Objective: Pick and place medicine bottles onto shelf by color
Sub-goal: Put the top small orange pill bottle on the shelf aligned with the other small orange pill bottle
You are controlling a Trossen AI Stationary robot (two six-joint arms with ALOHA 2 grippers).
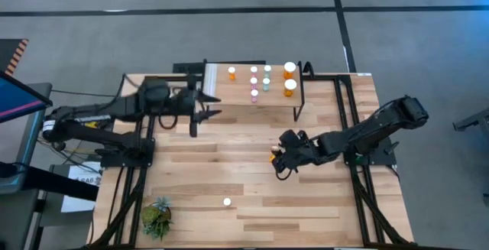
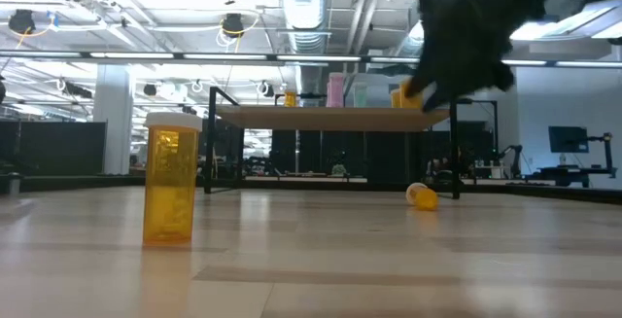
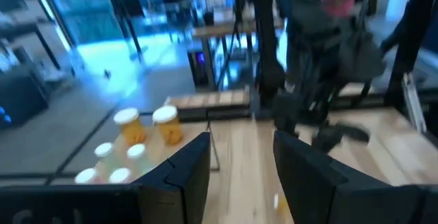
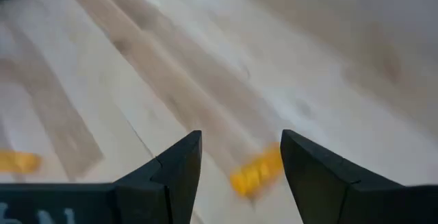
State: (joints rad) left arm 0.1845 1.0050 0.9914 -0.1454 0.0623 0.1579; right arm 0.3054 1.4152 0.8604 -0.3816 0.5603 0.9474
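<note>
The shelf (image 1: 229, 93) stands at the table's far side on thin black legs and carries several upright medicine bottles: a small orange one (image 1: 231, 73), pink ones (image 1: 254, 82), teal ones (image 1: 267, 80) and two larger orange ones (image 1: 290, 86). A small orange bottle (image 1: 272, 156) lies on its side on the table right of centre. Another orange bottle (image 2: 170, 177) stands upright near the front edge. My right gripper (image 4: 241, 157) hangs open above the lying bottle (image 4: 256, 172), clear of it. My left gripper (image 3: 241, 172) is open and empty, pointing level just left of the shelf.
A small green plant (image 1: 157, 218) sits at the table's near left corner. Black frame rails run along both table sides (image 1: 348, 112). Bare wood lies between the shelf and the standing bottle (image 1: 227, 201).
</note>
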